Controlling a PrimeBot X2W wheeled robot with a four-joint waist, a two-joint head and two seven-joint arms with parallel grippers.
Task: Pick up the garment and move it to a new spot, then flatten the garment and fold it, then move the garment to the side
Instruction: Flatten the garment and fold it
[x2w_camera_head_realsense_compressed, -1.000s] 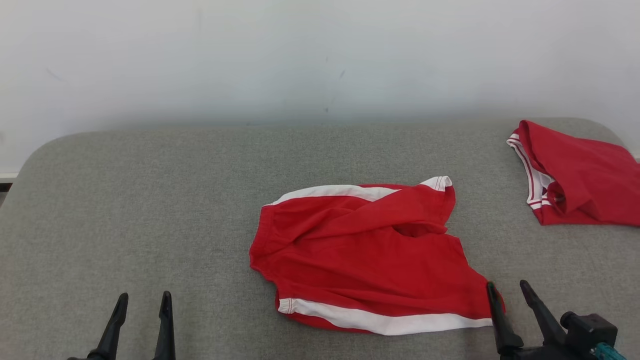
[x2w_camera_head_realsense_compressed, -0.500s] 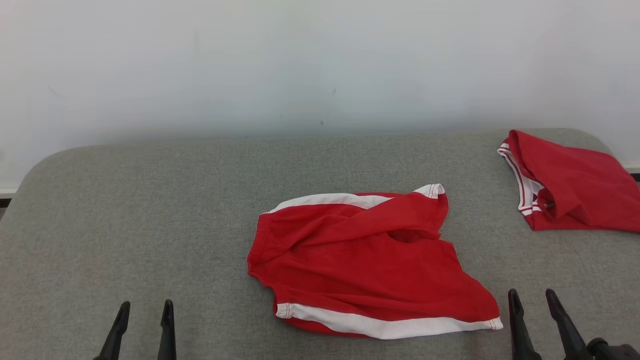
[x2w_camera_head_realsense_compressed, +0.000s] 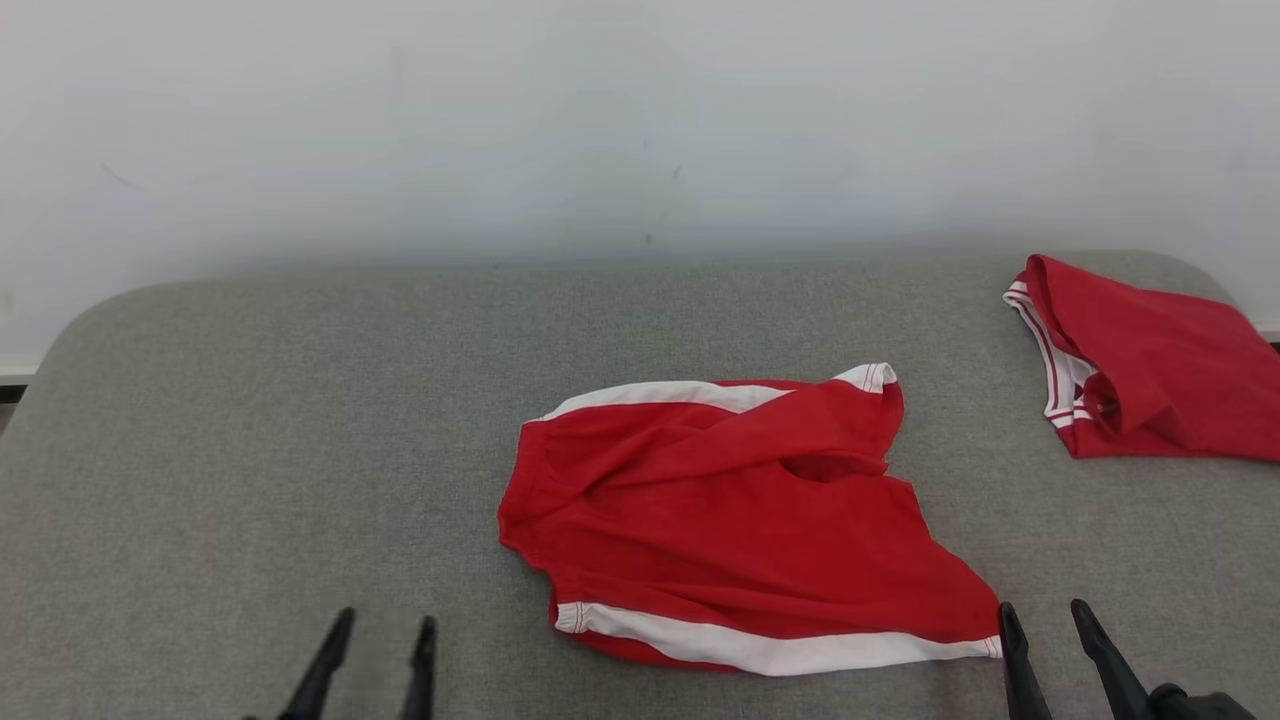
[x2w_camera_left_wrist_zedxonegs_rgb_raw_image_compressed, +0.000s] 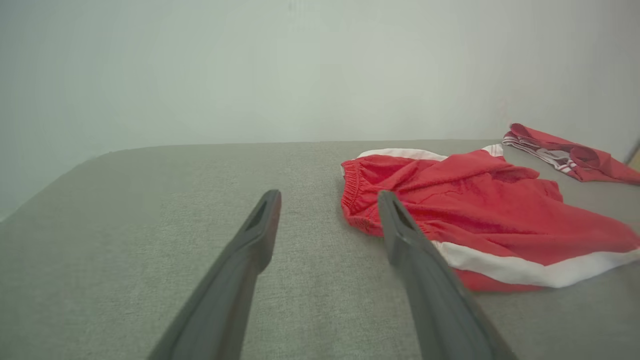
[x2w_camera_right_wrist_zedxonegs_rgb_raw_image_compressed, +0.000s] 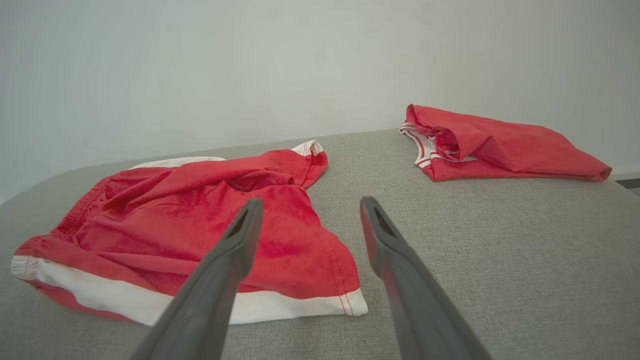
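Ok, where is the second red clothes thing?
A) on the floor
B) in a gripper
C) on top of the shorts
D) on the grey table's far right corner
D: the folded red garment lies at the far right corner of the grey table, apart from the red shorts.

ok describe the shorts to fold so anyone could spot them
On the grey table, look to the middle. The red shorts lie spread and rumpled, with broad white bands on two edges; the other red garment sits folded at the far right.

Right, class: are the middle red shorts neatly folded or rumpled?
Rumpled, not folded: the red shorts lie spread, creased, with the far part flopped over the middle.
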